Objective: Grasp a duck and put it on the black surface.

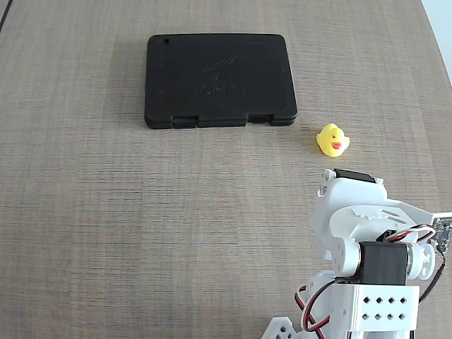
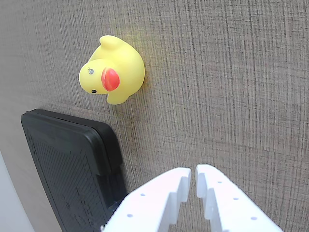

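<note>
The tiny yellow duck (image 1: 332, 140) with a red-orange beak stands on the wood-grain table, just right of the black case's near right corner and apart from it. The flat black case (image 1: 219, 81) lies at the back middle, latch notches on its near edge, with nothing on it. In the wrist view the duck (image 2: 113, 70) is at the upper left and a corner of the case (image 2: 67, 164) is at the lower left. My gripper (image 2: 193, 176) enters from the bottom, its white fingers almost touching, empty and well short of the duck.
My white arm (image 1: 367, 240) is folded low at the bottom right of the fixed view, with red and black wires at its base. The table's right edge (image 1: 439, 28) shows at the top right corner.
</note>
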